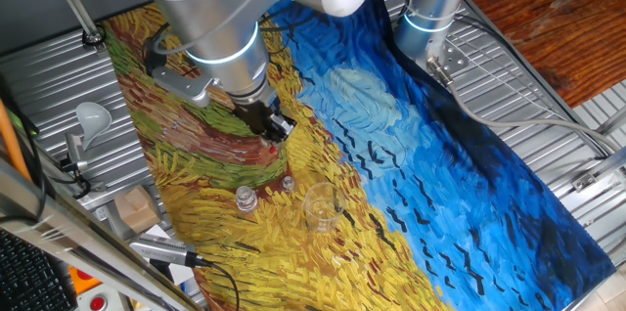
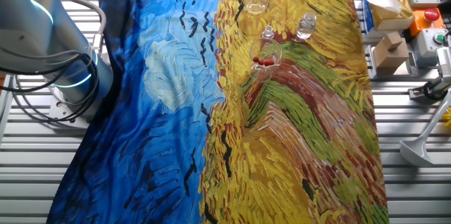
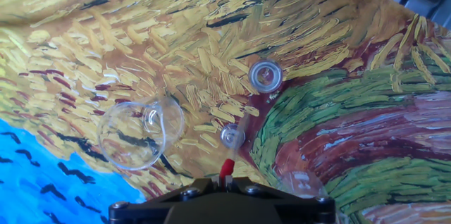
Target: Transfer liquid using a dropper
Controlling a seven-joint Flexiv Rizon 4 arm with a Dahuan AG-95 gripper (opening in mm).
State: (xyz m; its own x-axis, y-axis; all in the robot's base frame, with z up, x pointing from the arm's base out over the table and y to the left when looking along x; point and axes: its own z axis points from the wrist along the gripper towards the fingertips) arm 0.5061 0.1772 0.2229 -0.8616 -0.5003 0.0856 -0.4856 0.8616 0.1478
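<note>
Fingers (image 1: 277, 127) pinched on a dropper (image 3: 227, 168), red bulb clamped between them, clear stem slanting out and down above the painted cloth (image 1: 411, 155). Directly below the tip, a small glass vial (image 3: 232, 137); beyond it a second vial (image 3: 266, 76), and beside it a large clear beaker (image 3: 134, 134). Farther off, a beaker holding more red-bulbed droppers (image 2: 266, 56).

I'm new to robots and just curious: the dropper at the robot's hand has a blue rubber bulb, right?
Not blue. The dropper at the gripper has a red rubber bulb, as the hand view shows.
</note>
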